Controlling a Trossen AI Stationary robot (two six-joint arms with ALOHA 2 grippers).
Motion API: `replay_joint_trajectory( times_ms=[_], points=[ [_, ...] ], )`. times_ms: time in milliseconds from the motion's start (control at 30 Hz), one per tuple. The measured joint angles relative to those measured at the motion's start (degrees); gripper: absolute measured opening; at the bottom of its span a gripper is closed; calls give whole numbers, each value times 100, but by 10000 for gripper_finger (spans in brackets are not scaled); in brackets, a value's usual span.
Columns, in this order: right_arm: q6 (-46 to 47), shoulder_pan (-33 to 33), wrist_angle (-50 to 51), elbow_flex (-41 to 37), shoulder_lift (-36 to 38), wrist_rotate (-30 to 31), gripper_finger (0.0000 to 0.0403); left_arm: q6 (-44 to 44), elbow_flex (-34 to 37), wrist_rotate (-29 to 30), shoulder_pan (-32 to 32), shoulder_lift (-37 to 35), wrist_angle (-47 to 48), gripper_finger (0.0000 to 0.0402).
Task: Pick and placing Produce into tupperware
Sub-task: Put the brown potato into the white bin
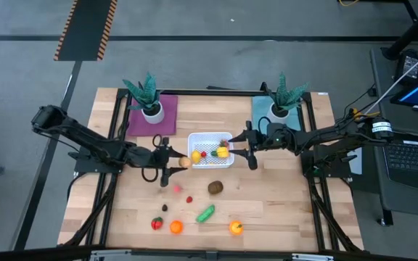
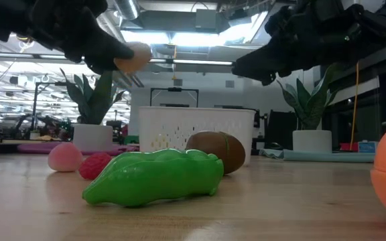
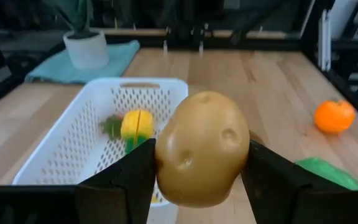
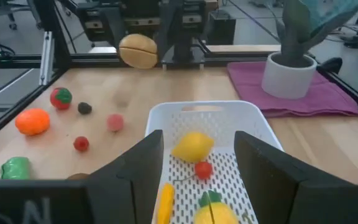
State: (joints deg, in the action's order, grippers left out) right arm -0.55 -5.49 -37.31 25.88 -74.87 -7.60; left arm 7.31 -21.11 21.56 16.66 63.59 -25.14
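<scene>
- Overhead view: my left gripper [image 1: 171, 164] sits at the left end of the tupperware [image 1: 210, 151], closed on a tan potato [image 1: 185, 162] that hangs just at the container's rim. My right gripper [image 1: 250, 147] waits at the opposite end with nothing between its fingers. A few pieces already lie inside; out on the table [image 1: 281, 210] remain the green piece [image 1: 206, 214], a brown piece [image 1: 215, 188], two orange ones and some small red and pink bits.
- Table-level view: the potato [image 2: 131, 57] is carried well above the white basket [image 2: 193, 130], clear of its wall. The green piece [image 2: 154, 177] lies nearest the camera, with the brown one [image 2: 215, 150] behind it.
- Left wrist view: my fingers [image 3: 135, 177] pinch the potato [image 3: 202, 148] across its middle, one pad on each flank. It looks like smooth, hard, hollow plastic, so I judge it light and stiff but slippery; gripping the widest part should stop it squirting out. The basket [image 3: 73, 143] lies ahead with a yellow piece [image 3: 136, 124] in it.
- Right wrist view: my right fingers [image 4: 145, 165] stand apart and empty above the basket [image 4: 253, 118], where a lemon [image 4: 192, 147], a small red piece and other yellow bits rest. The potato [image 4: 138, 50] shows across the container, held aloft.
</scene>
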Motion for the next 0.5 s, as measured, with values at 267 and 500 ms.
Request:
replay_joint_trajectory(
  times_ms=[267, 500],
  points=[
    [73, 12, -1754, -1054, 242, 2, 200, -214, 545, 5, -2, 0, -1417, 199],
    [50, 12, -1999, -1507, 501, 2, 200, -483, 807, 45, -143, 0, -2188, 199]
  ],
)
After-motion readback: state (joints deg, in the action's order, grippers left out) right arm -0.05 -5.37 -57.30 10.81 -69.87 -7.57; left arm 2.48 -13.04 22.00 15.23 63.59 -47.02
